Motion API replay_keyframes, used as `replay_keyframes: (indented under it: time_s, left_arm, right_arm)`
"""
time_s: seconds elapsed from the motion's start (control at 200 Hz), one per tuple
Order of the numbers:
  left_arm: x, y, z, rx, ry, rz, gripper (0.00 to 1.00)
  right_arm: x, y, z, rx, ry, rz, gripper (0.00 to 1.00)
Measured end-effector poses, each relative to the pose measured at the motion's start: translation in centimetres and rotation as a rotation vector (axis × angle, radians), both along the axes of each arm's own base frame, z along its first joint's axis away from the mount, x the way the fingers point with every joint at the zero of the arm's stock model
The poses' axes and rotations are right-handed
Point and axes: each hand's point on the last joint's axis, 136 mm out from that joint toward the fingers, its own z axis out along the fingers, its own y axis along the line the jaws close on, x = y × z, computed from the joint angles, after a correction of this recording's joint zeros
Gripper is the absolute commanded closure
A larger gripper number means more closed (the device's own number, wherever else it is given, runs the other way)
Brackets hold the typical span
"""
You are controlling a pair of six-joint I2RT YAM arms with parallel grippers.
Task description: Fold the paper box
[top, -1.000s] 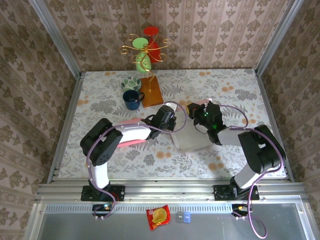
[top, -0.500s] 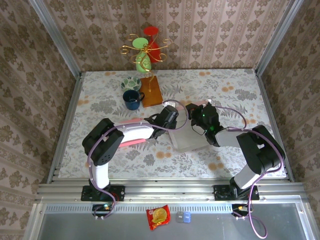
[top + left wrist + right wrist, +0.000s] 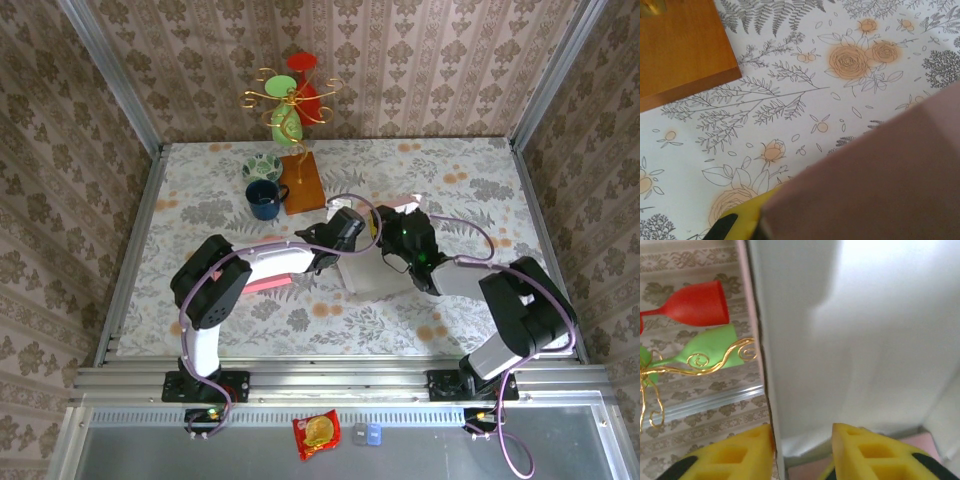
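Standing by the counter (image 3: 200,220), I start with the left hand (image 3: 345,232). It reaches toward the middle, with the blue mug (image 3: 264,198) and the wooden board (image 3: 305,182) off to its far left side. In its own camera one yellow finger (image 3: 737,220) pokes out from under a pale pink panel (image 3: 880,175) of the paper box (image 3: 378,280). That panel hides the rest, so I cannot tell whether this hand is clamped on the flap or merely against it.

The box lies just in front of both hands, between them, on the near side of the left hand's fingertips and partly beneath the right hand (image 3: 802,450).

The right hand's two yellow fingers stand moderately apart, astride an upright white wall (image 3: 850,340) of the box. The wall's edge runs close beside the left finger, and nothing looks pinched. Beyond that hand, past the wall's edge, hang the red glass (image 3: 695,305) and green glass (image 3: 715,347) on the gold wire stand (image 3: 700,362).

To my eye the box is thin card: light, springy at its creases, quick to slide on the smooth printed cloth, and easily crumpled. I would take hold near a crease or at a flap's free edge, one hand pinning the base while the other turns the wall.
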Motion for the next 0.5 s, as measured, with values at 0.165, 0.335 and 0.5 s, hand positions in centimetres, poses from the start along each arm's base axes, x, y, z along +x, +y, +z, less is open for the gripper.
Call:
replay_keyframes:
  time_s: [0.165,0.335,0.5]
  left_arm:
    - [0.5,0.7,0.1,0.044,-0.019,-0.006,1.00]
    - [1.4,1.7,1.0,0.093,-0.044,-0.049,1.00]
    - [1.5,3.0,2.2,0.120,-0.048,-0.132,1.00]
  right_arm:
    - [-0.8,-1.9,0.7,-0.079,0.061,0.030,0.31]
    - [-1.4,-4.3,5.8,-0.141,0.004,0.045,0.27]
    - [-1.9,-7.1,10.3,-0.243,-0.061,0.068,0.31]
